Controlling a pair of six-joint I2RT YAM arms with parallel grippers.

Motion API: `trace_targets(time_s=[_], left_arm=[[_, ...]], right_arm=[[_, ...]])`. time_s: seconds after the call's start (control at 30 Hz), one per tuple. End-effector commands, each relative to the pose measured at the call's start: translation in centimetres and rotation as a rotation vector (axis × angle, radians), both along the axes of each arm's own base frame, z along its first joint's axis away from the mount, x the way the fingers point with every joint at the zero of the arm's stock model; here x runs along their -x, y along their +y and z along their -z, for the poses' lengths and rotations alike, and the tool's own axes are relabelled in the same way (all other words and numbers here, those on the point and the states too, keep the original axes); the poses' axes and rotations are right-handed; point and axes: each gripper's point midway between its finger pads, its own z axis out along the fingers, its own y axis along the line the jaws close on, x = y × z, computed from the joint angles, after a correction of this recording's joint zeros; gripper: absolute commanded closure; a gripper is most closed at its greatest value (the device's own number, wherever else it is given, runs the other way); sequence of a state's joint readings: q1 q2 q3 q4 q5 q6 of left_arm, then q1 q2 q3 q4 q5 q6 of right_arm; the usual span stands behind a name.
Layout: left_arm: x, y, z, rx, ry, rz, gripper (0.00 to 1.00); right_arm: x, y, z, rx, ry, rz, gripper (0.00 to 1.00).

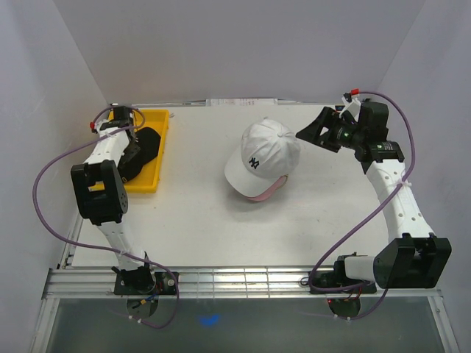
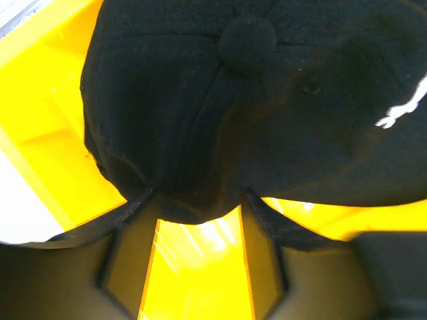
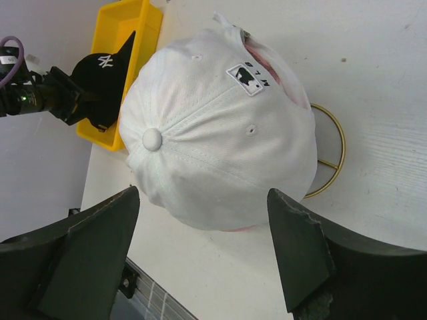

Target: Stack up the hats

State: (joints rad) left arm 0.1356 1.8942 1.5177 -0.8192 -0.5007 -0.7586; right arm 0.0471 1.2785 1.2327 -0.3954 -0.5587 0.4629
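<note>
The black cap, in the yellow tray at nine o'clock of the counter, is being straddled at its rim by the half-open left tool; the right tool is being held wide.

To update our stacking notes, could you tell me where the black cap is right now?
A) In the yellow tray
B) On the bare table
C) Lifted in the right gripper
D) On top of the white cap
A: the top view shows the black cap lying inside the yellow tray at the table's far left, apart from the white cap.
</note>
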Motion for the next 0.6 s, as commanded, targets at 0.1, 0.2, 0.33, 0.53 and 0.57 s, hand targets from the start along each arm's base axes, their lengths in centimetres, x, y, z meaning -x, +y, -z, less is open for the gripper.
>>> trace_targets(time_s=[0.1, 0.2, 0.33, 0.53, 0.57], left_arm=[[-0.2, 0.8, 0.4, -0.04, 0.02, 0.0, 0.62], [-0.5, 0.7, -0.3, -0.035, 0.001, 0.009, 0.88], [-1.5, 0.4, -3.2, -0.03, -0.065, 0.044, 1.0], [-2.7, 0.0, -10.4, -0.046, -0.226, 0.108, 1.0], [-2.6, -0.2, -12.1, -0.051, -0.265, 0.117, 1.0]], right_arm=[[-0.5, 0.4, -0.2, -0.005, -0.036, -0.031, 0.18], [-0.5, 0.5, -0.3, -0.006, -0.036, -0.034, 0.19], [-0.6, 0.5, -0.5, -0.005, -0.039, -0.036, 0.2], [-0.7, 0.6, -1.1, -0.006, -0.045, -0.04, 0.2], [-0.7, 0.6, -1.5, -0.008, -0.053, -0.038, 0.2]])
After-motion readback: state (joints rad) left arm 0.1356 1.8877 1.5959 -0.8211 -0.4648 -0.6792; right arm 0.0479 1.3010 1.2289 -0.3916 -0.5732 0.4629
